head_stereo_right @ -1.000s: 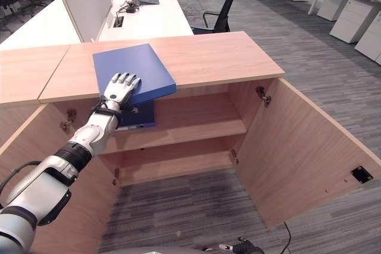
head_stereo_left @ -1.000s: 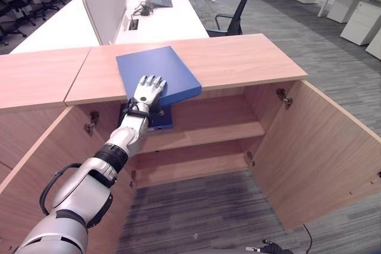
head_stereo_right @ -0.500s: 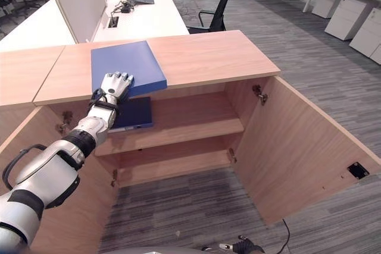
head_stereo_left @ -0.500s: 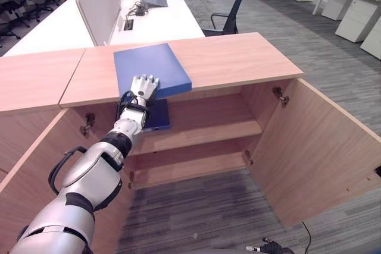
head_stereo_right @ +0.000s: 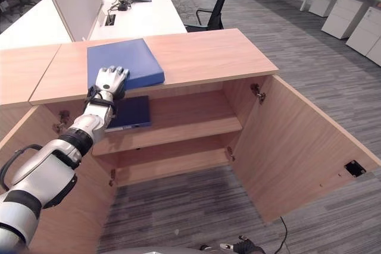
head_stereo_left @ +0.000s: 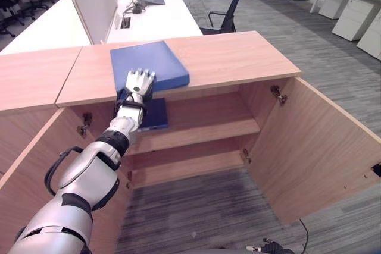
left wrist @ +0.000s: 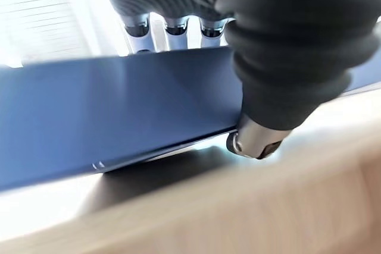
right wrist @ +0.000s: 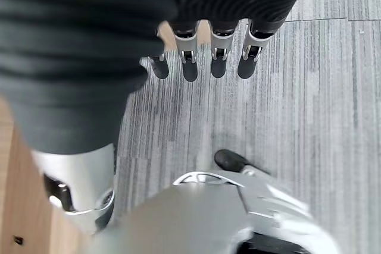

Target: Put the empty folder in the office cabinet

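A blue folder [head_stereo_left: 156, 63] lies flat on the wooden cabinet top [head_stereo_left: 238, 57], its near edge at the top's front edge. My left hand [head_stereo_left: 139, 81] is at that near edge: its fingers [left wrist: 166, 28] lie over the folder's cover [left wrist: 119, 111] and its thumb [left wrist: 256, 141] sits beneath the edge, pinching it. A second blue folder [head_stereo_left: 152, 114] lies on the upper shelf [head_stereo_left: 202, 126] inside the open cabinet, just below the hand. My right hand [right wrist: 202, 63] hangs over the carpet with straight fingers, holding nothing.
Both cabinet doors stand open; the right door [head_stereo_left: 321, 147] swings far out over the carpet. A lower shelf [head_stereo_left: 190, 165] is bare. White desks [head_stereo_left: 161, 16] with a partition and an office chair [head_stereo_left: 229, 16] stand behind the cabinet.
The folder has turned squarer to the cabinet and slid back, so its corner overhangs the front edge less. My left hand stayed on its near edge. The camera shifted slightly.
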